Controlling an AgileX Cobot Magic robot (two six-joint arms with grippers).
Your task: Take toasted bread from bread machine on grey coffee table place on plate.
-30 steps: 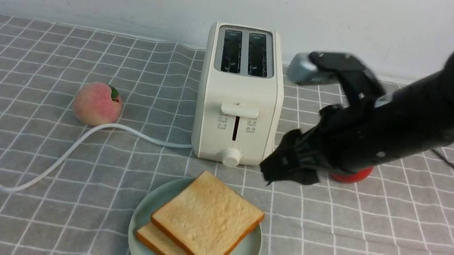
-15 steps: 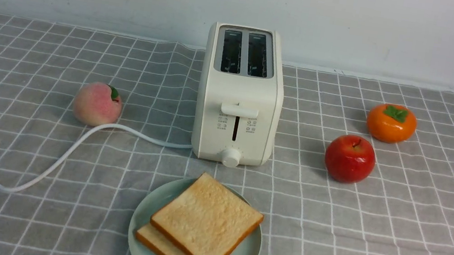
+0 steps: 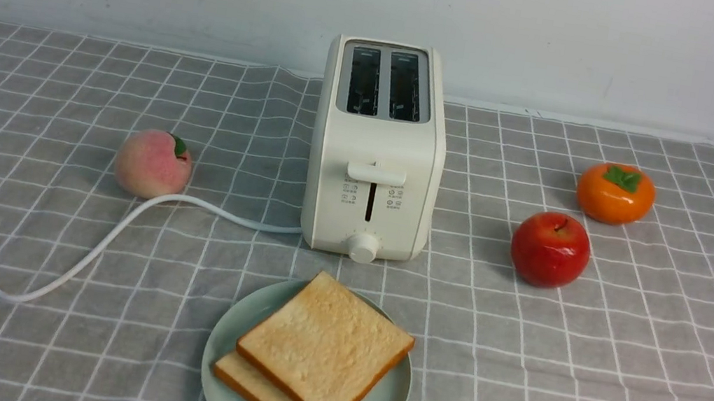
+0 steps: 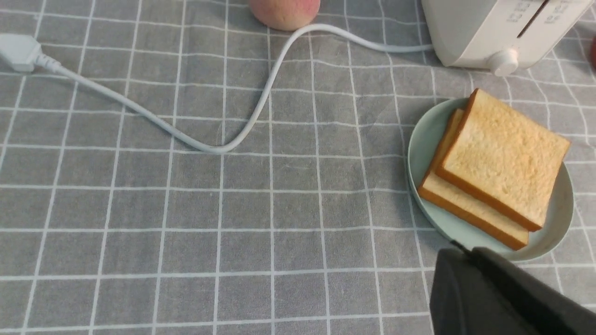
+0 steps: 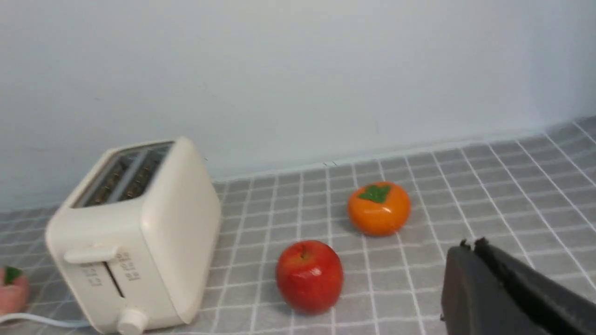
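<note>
Toast (image 3: 324, 348) lay on the plate (image 3: 220, 350) at the near edge of the table (image 3: 583, 390). It was two square slices stacked flat, the lower one showing along the near-left side of the upper. You had the plate just in front of the bread machine (image 3: 373, 160), close to its round knob (image 3: 363, 247) but not touching it. The machine stood upright with its lever (image 3: 376, 174) at the top of the slit, and its two slots showed only dark wire guides. Its white cord (image 3: 110, 241) curved away to the left past a peach (image 3: 152, 163) and ended in a plug (image 4: 18, 51) lying loose on the cloth. To the right, well apart from the machine, sat a red apple (image 3: 549, 249), with an orange persimmon (image 3: 615, 193) behind it. Your left claw (image 4: 465, 251) showed only as a dark tip in the left wrist view, near the plate's rim. Your right claw (image 5: 471, 244) showed the same way in the right wrist view, with the apple and persimmon ahead of it. For either one, the fingers were together.
</note>
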